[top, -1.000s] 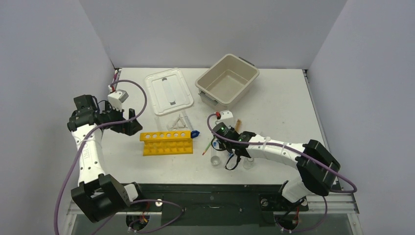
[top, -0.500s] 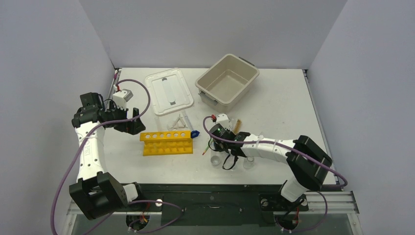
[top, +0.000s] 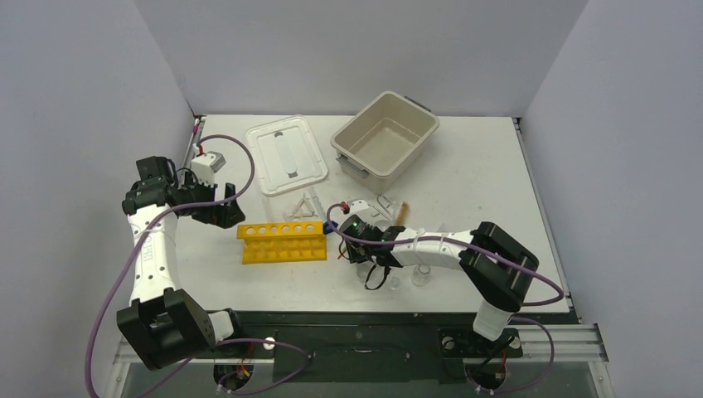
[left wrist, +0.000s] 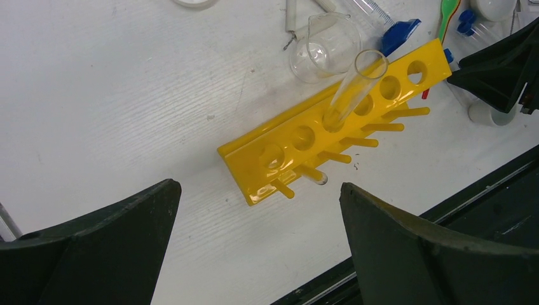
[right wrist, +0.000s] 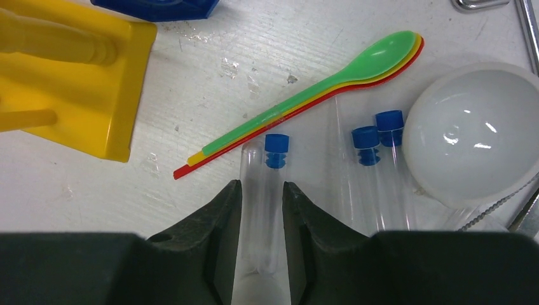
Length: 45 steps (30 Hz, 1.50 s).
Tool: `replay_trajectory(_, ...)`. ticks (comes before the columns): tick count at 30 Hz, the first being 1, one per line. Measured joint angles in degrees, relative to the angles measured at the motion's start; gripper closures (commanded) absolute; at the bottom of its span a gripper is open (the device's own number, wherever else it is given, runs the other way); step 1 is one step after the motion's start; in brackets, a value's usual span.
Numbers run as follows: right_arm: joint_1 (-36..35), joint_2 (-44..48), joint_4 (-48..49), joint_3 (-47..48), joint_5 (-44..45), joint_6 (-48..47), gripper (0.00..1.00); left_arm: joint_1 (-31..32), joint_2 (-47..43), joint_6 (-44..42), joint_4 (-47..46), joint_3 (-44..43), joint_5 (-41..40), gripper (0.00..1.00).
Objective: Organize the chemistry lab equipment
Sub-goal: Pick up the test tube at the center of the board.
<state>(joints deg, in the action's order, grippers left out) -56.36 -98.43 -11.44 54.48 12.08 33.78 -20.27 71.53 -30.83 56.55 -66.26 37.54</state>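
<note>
The yellow tube rack (top: 282,240) stands mid-table; in the left wrist view the rack (left wrist: 330,133) has one clear test tube (left wrist: 353,89) leaning in a hole, with a clear beaker (left wrist: 324,47) behind it. My left gripper (top: 222,211) hovers wide open left of the rack, nothing between its fingers (left wrist: 259,187). My right gripper (top: 344,240) is low just right of the rack. Its jaws (right wrist: 262,185) stand narrowly apart on either side of a blue-capped test tube (right wrist: 266,168) lying flat. Stacked coloured spatulas (right wrist: 305,101) lie just beyond it, and two more capped tubes (right wrist: 375,171) to its right.
A beige tub (top: 342,143) and a white lid (top: 286,153) sit at the back. A round white dish (right wrist: 473,136) and metal tongs (right wrist: 524,25) lie right of the tubes. A blue piece (right wrist: 159,7) sits by the rack's end. Small clear vials (top: 421,278) stand near the front edge.
My right arm has swung left toward the rack and its jaws have widened a little round the capped tube. The left gripper has stayed about where it was.
</note>
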Motion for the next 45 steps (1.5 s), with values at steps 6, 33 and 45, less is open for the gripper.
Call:
replay_trajectory(6, 0.0, -0.9, 0.4, 0.5, -0.2, 0.1, 0.69, 0.0, 0.0, -0.5, -0.2, 0.0, -0.2, 0.03)
replay_trajectory(33, -2.9, -2.4, -5.5, 6.2, 0.5, -3.1, 0.69, -1.1, -0.6, -2.4, -1.1, 1.1, -1.3, 0.03)
replay_trajectory(45, -2.9, -4.6, -6.6, 6.2, 0.1, -3.2, 0.85, -1.7, -0.6, -2.9, -1.1, 1.2, -1.2, 0.03)
